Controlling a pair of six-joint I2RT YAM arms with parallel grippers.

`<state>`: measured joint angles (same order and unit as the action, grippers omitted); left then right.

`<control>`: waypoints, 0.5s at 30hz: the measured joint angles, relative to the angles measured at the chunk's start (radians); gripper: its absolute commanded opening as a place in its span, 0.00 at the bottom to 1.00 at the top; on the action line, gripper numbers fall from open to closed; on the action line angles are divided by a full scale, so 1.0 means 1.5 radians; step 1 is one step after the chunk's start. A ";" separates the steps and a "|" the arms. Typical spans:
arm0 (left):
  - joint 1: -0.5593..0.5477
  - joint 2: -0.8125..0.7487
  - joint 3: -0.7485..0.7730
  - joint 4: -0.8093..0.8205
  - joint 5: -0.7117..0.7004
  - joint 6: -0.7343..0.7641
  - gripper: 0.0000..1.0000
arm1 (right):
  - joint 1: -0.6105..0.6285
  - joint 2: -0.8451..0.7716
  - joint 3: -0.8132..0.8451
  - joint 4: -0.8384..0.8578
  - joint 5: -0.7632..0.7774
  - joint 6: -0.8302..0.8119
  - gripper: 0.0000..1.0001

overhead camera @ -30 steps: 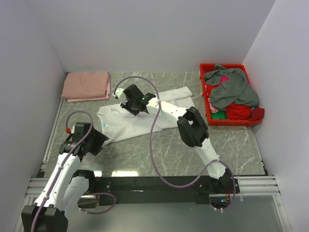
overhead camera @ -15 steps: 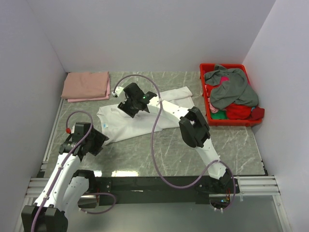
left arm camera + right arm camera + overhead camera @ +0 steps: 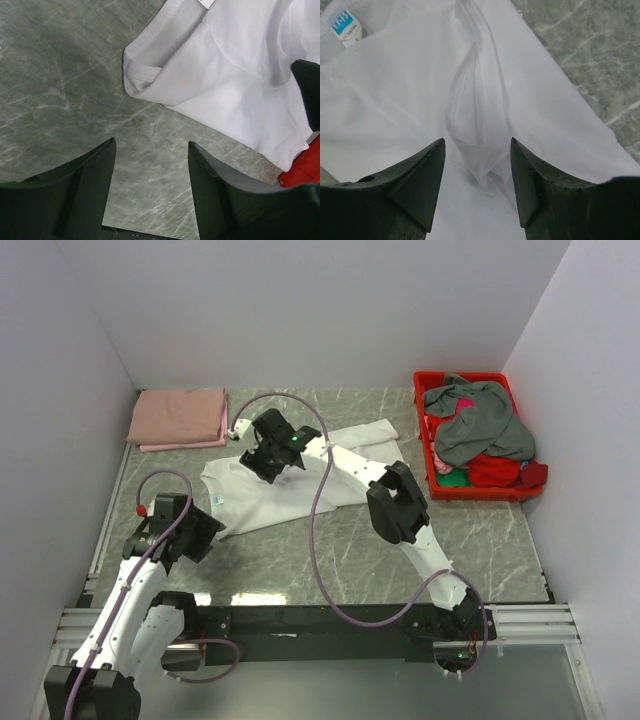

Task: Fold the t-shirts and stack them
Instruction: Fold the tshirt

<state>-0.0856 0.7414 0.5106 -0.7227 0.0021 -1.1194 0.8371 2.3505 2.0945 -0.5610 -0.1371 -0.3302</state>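
Observation:
A plain white t-shirt (image 3: pixel 300 483) lies spread on the marble table, its blue neck label (image 3: pixel 345 23) showing in the right wrist view. My right gripper (image 3: pixel 258 460) is open just above the shirt's upper left part. In the right wrist view (image 3: pixel 477 142) a raised fold ridge (image 3: pixel 472 105) of the white cloth runs between the jaws. My left gripper (image 3: pixel 210 530) is open and empty over bare table, just short of the shirt's near-left sleeve (image 3: pixel 150 75). A salmon-pink t-shirt (image 3: pixel 178 416) lies folded at the back left.
A red plastic bin (image 3: pixel 428 383) at the back right holds a grey t-shirt (image 3: pixel 480 420), a red one (image 3: pixel 495 470) and other cloth. White walls close in the table on three sides. The right arm (image 3: pixel 398 502) reaches across the table's middle.
My right gripper has shifted slightly toward the back left over the white shirt. The left arm has not moved.

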 measured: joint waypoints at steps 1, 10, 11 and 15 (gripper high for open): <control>0.000 0.000 0.000 0.000 0.000 0.000 0.64 | 0.000 0.008 0.005 -0.002 0.001 0.000 0.61; 0.000 0.001 0.000 0.000 0.000 0.000 0.64 | 0.000 0.059 0.018 -0.026 0.027 -0.006 0.45; 0.000 0.001 0.000 0.000 0.000 0.000 0.64 | 0.000 0.060 0.018 -0.026 0.032 -0.006 0.42; 0.000 0.001 0.000 0.000 0.000 0.000 0.64 | -0.001 0.059 0.016 -0.013 0.060 -0.008 0.39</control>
<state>-0.0853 0.7433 0.5106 -0.7223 0.0021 -1.1194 0.8356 2.4390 2.1181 -0.5808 -0.0479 -0.3416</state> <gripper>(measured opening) 0.645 0.400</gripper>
